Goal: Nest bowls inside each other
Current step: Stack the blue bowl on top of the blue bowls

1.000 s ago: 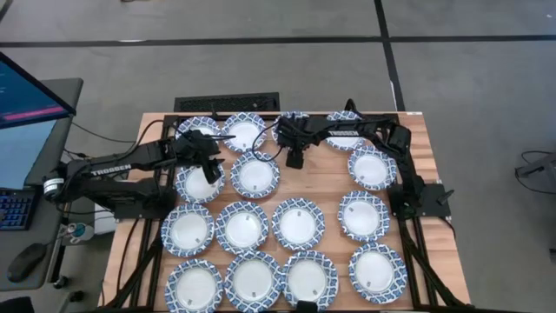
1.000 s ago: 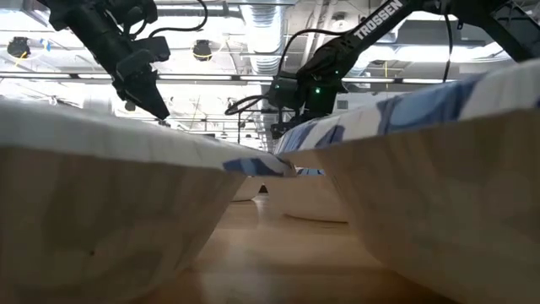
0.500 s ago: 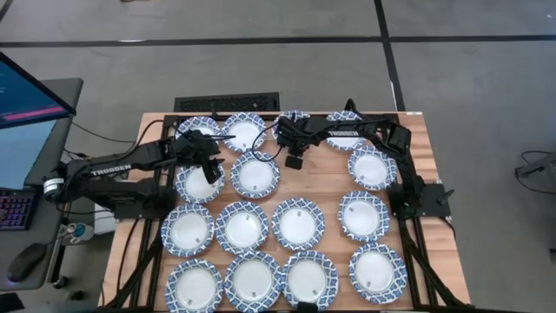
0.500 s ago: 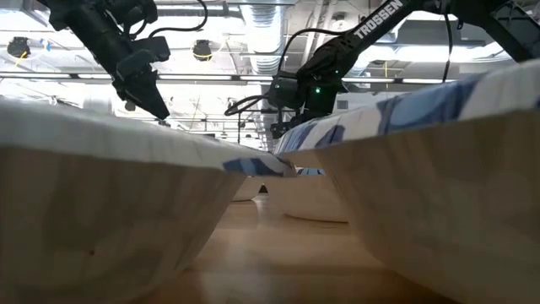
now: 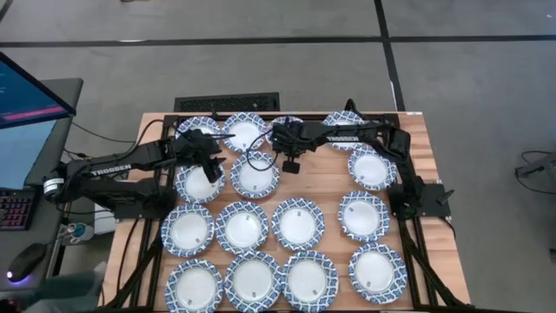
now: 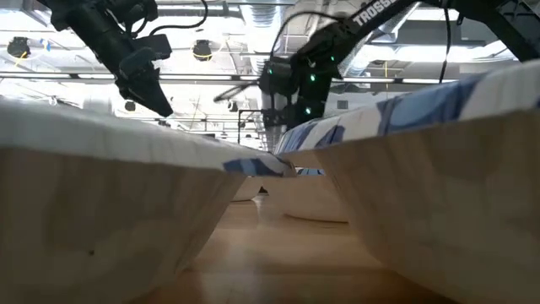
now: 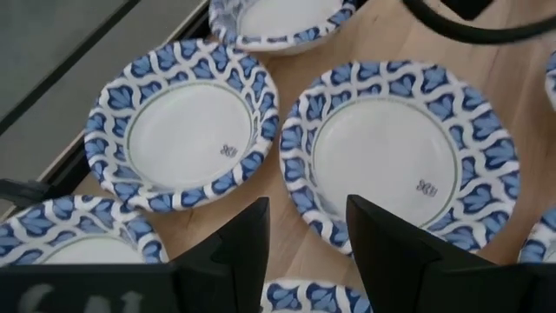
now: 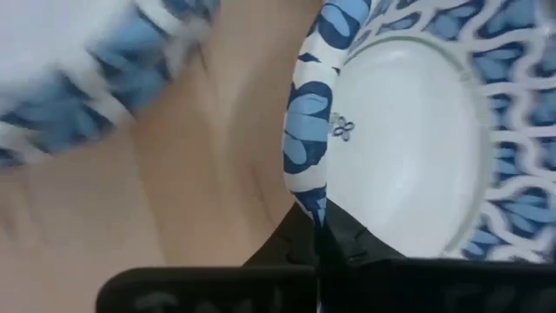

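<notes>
The bowls (image 5: pixel 297 223) lie spread in rows over the wooden table (image 5: pixel 327 178): four along the near edge, four in the next row, the rest farther back. In the low view two near bowls (image 6: pixel 101 203) fill the foreground.

At about 10 o'clock from the table's centre the left gripper (image 5: pixel 209 169) hovers over a bowl (image 5: pixel 198 183), its fingers (image 7: pixel 248 239) set a narrow gap apart and holding nothing.

At about 12 o'clock, farther back, the right gripper (image 5: pixel 292 163) sits beside a second-row bowl (image 5: pixel 255 174). Its wrist view shows the fingers (image 8: pixel 321 239) closed on the patterned rim of a bowl (image 8: pixel 408 148), which is tilted up.
</notes>
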